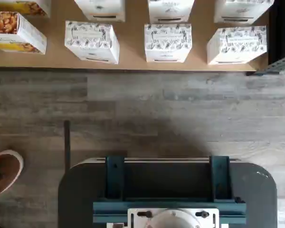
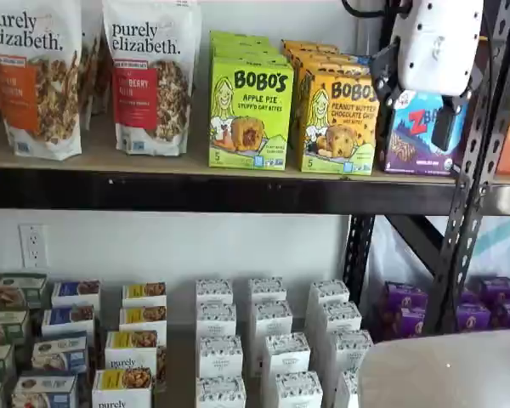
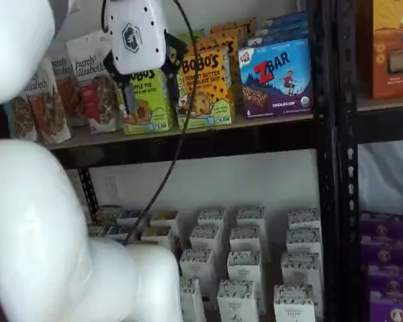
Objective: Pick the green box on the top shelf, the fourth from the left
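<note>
The green box, a lime-green Bobo's Apple Pie box, stands upright on the top shelf, with more of the same behind it. In a shelf view my gripper hangs in front of the shelf at box height, over the blue ZBar box, to the right of the green box. In a shelf view my gripper overlaps the green box and hides part of it above the top shelf. A gap shows between the two black fingers, which hold nothing. The wrist view shows neither the green box nor the fingers.
A yellow-orange Bobo's box stands right of the green one, then the ZBar box. Granola bags stand to its left. A black upright rises at the right. White boxes fill the lower shelf. My white arm fills the left.
</note>
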### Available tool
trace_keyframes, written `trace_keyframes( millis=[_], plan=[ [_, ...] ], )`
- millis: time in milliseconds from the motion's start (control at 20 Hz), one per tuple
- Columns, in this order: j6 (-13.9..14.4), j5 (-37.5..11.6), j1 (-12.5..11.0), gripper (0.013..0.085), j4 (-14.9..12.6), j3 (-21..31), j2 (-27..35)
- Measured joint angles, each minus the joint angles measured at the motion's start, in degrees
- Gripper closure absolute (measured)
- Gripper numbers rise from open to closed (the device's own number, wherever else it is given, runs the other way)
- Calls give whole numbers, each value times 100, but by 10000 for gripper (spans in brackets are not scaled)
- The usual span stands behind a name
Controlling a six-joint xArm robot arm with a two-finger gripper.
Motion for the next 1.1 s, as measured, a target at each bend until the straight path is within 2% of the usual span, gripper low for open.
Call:
trace_keyframes(
  millis=[50,150,200,350,550,800,950,1100],
  plan=[
    [-71,-64,-113,130,121,45,-44],
    [-541,-480,-894,130,980,339,-347],
    [-633,-554,-1015,130,1143,384,-393],
    [-671,-580,-1055,130,1227,396,-402],
    [-623,-626,-982,130,1195,412,-407],
    [-449,-960,-705,130,1058,484,-450],
    [-251,-1185,-423,130,903,487,-415],
    [113,-1496,56,130,606,457,-312]
  ],
)
